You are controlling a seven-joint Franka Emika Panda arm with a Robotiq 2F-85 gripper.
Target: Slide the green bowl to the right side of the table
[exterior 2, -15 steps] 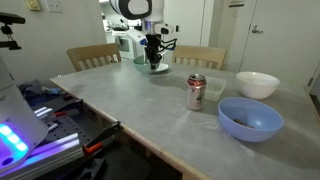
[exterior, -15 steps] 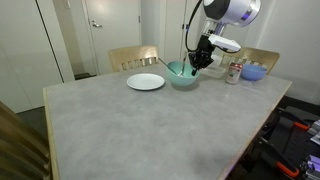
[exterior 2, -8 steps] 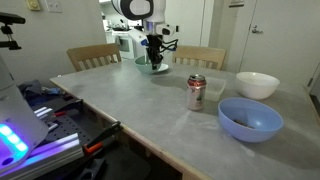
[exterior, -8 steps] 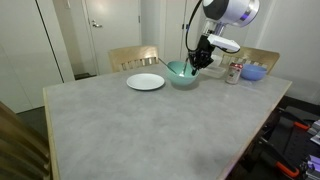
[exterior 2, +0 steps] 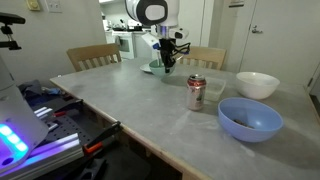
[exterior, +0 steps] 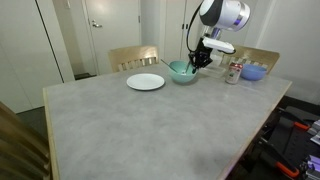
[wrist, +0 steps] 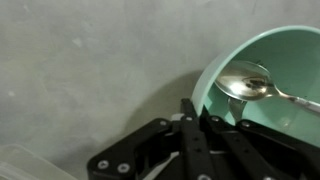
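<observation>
The green bowl (exterior: 181, 70) sits near the back edge of the worktop (exterior: 150, 130), between a white plate (exterior: 145, 82) and a can (exterior: 234, 72). The fingers (wrist: 188, 130) are almost together at its rim and seem to pinch it. The slide looks under way. Next, the bowl should move flat and slowly, clear of the can.

Green bowl (exterior: 181, 71) reads glossy mint, spoon (wrist: 247, 85) shiny silver. Table (exterior: 150, 130) is mottled grey with a pale wood edge. Plate (exterior: 145, 82) plain white, blue bowl (exterior 2: 250, 118) solid blue.
</observation>
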